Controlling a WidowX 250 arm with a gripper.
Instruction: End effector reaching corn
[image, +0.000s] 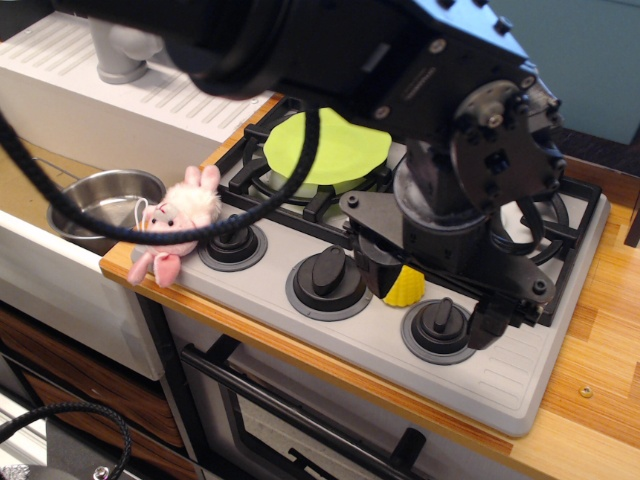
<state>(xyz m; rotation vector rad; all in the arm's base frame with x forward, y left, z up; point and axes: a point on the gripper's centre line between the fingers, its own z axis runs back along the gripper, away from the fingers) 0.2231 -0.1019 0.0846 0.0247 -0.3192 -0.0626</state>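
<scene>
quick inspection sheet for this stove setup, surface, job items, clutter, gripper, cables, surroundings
surface: grey toy stove top with three dark knobs along the front, set in a wooden counter.
job's things: yellow corn sits on the stove front between the middle and right knobs, partly hidden by the end effector.
clutter: lime-green plate on the rear left burner grate; pink plush bunny at the stove's left edge.
gripper: black fingers right at the corn; open.
cables: thick black cable loops across the plate and left burner.
surroundings: metal bowl in the sink at left; oven door below.
</scene>
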